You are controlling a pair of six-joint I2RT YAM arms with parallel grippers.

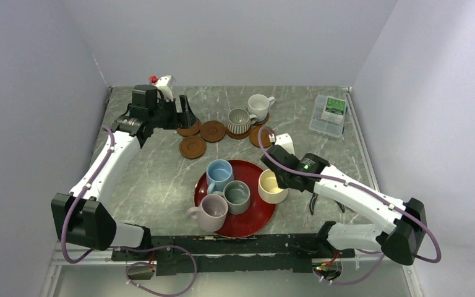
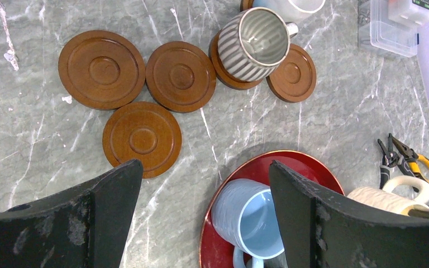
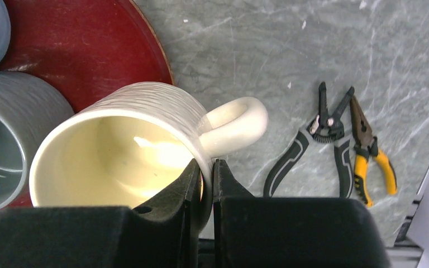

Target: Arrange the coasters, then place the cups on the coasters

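Three bare coasters [image 2: 101, 69] [image 2: 181, 76] [image 2: 143, 139] lie clustered at the back left, and a fourth [image 2: 294, 73] lies further right. The ribbed cup [image 2: 255, 43] and the white cup [image 1: 259, 105] each stand on a coaster. The light blue cup [image 1: 219, 175], grey-green cup [image 1: 237, 197] and lilac cup [image 1: 211, 211] stand on the red tray [image 1: 247, 224]. My right gripper [image 3: 206, 167] is shut on the rim of the cream-yellow cup [image 3: 128, 151], beside its handle, at the tray's right edge. My left gripper [image 2: 204, 167] hangs open and holds nothing, high up at the left end of the coasters.
A clear plastic box [image 1: 329, 116] sits at the back right. Two pairs of pliers [image 3: 335, 139] lie on the marble right of the tray. White walls close in the table on three sides.
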